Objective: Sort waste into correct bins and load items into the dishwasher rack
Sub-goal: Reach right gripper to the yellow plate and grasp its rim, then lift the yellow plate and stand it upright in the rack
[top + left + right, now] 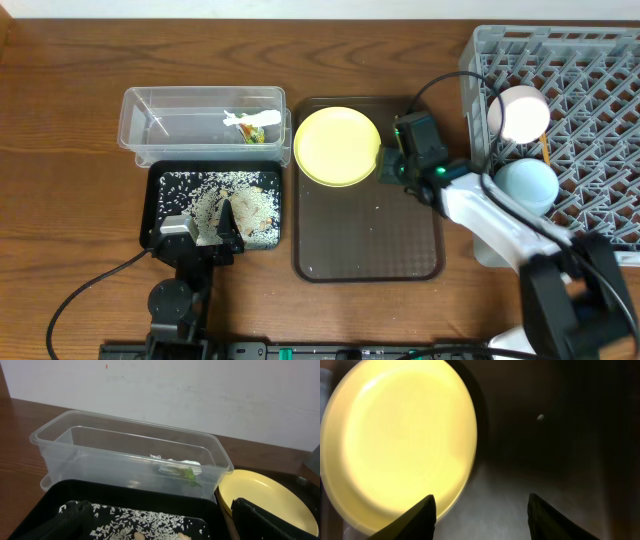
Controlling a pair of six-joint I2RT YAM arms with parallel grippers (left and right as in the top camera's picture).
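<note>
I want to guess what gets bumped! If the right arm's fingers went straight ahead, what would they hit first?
Probably the yellow plate: its rim lies just ahead of the open right gripper, partly between its fingers. Depth is unclear, so the brown tray under it might be touched first.

Glossy yellow plate, clear plastic tub

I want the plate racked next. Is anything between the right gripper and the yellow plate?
Nothing visible does. The right gripper is open beside the rim of the yellow plate, and only the bare brown tray shows around the gripper.
</note>
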